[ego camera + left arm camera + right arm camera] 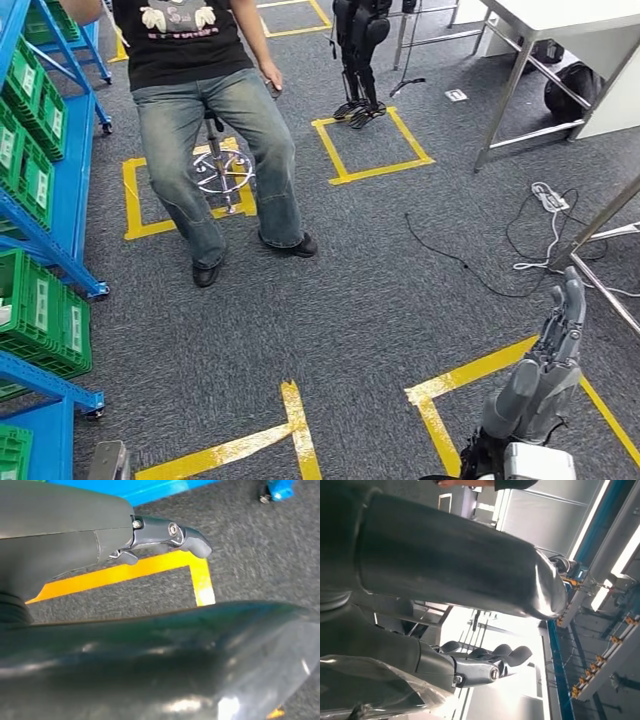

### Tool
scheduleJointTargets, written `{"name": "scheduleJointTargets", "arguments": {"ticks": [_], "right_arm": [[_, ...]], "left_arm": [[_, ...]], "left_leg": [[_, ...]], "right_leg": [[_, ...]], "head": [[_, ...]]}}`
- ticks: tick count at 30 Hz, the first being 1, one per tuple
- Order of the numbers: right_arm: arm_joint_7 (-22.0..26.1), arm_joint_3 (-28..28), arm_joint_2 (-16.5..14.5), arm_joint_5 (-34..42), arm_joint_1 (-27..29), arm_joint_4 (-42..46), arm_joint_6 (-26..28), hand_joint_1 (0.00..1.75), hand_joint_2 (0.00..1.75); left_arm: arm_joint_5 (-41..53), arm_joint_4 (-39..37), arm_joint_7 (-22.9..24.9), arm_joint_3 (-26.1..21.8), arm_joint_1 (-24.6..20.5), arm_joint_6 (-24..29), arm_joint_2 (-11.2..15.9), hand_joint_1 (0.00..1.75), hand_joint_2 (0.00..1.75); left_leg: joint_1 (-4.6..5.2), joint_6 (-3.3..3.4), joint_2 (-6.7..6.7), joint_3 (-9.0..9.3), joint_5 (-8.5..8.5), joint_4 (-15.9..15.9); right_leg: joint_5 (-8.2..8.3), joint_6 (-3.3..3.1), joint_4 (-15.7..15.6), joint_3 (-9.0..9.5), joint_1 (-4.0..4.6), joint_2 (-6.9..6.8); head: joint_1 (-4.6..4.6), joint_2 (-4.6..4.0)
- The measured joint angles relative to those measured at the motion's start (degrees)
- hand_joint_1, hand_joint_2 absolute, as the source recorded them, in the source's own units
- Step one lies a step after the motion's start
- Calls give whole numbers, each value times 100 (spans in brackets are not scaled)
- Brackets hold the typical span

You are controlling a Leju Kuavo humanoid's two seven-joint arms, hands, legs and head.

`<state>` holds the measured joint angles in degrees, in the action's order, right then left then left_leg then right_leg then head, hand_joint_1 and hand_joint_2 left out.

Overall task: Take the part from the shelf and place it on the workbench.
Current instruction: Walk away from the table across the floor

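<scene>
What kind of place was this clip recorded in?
Probably a robot test lab or workshop: blue shelving with green bins, yellow tape squares on grey carpet, and another legged robot standing in one.

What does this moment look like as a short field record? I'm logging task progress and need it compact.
shelf: blue shelf, left of view, holding green bins
right hand: right hand raised, fingers extended, holds nothing
left hand: left hand low over the carpet, holds nothing
person: person seated on a stool ahead
floor: yellow tape squares on grey carpet
part: not picked up yet
</scene>
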<state>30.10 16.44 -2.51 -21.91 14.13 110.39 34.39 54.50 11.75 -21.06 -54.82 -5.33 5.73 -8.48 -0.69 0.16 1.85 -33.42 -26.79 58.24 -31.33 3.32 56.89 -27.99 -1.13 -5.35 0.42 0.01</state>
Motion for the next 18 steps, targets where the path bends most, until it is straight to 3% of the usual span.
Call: {"name": "scheduleJointTargets", "arguments": {"ticks": [1,3,5,6,7,8,10,12,14,16,18], "right_arm": [[2,-1,1,1,4,4,4,0,0],[4,-3,4,0,30,13,13,0,0],[4,-6,10,1,68,16,16,0,0],[4,-8,14,1,84,16,19,0,0],[5,-10,20,2,94,16,22,0,0],[5,-12,24,2,99,18,25,0,0],[7,-15,29,3,108,28,29,0,0],[5,-18,30,4,120,41,31,0,0],[5,-20,31,4,121,49,34,0,0],[7,-23,31,2,119,59,35,0,0],[7,-28,31,3,128,72,34,0,0]], "left_arm": [[5,1,1,0,-3,1,0,0,0],[14,1,5,-1,-23,4,1,0,0],[20,1,10,-1,-34,8,3,0,0],[22,1,12,-1,-33,8,3,0,0],[24,1,13,-2,-32,7,-1,0,0],[26,1,14,-2,-33,7,-4,0,0],[28,1,15,-3,-47,6,-14,0,0],[28,1,16,-5,-56,4,-17,0,0],[29,0,17,-7,-39,2,-11,0,0],[30,-1,19,-7,-26,2,-10,0,0],[30,-1,19,-7,-45,2,-14,0,0]], "left_leg": [[0,44,-52,3,12,-15],[20,109,-164,1,19,-23],[65,147,-306,3,13,-22],[86,155,-386,10,9,-21],[102,158,-472,22,7,-20],[111,160,-555,36,4,-19],[127,156,-709,36,-1,-4],[124,123,-835,-11,8,7],[109,68,-938,-49,23,7],[125,15,-755,-122,-95,178],[122,-46,-425,-378,-415,746]], "right_leg": [[-119,11,171,-79,-10,145],[-492,-11,915,-448,-2,444],[-709,-58,1661,-869,24,517],[-645,-89,1747,-960,38,528],[-465,-127,1591,-938,55,548],[-213,-168,1238,-816,73,604],[166,-235,462,-527,86,857],[234,-247,125,-376,86,1004],[237,-256,70,-320,79,904],[258,-303,15,-272,61,760],[254,-342,-15,-233,60,589]], "head": [[8,0],[32,-1],[43,-1],[43,-1],[43,-1],[43,-1],[40,-1],[41,-1],[42,-1],[25,-1],[7,0]]}}
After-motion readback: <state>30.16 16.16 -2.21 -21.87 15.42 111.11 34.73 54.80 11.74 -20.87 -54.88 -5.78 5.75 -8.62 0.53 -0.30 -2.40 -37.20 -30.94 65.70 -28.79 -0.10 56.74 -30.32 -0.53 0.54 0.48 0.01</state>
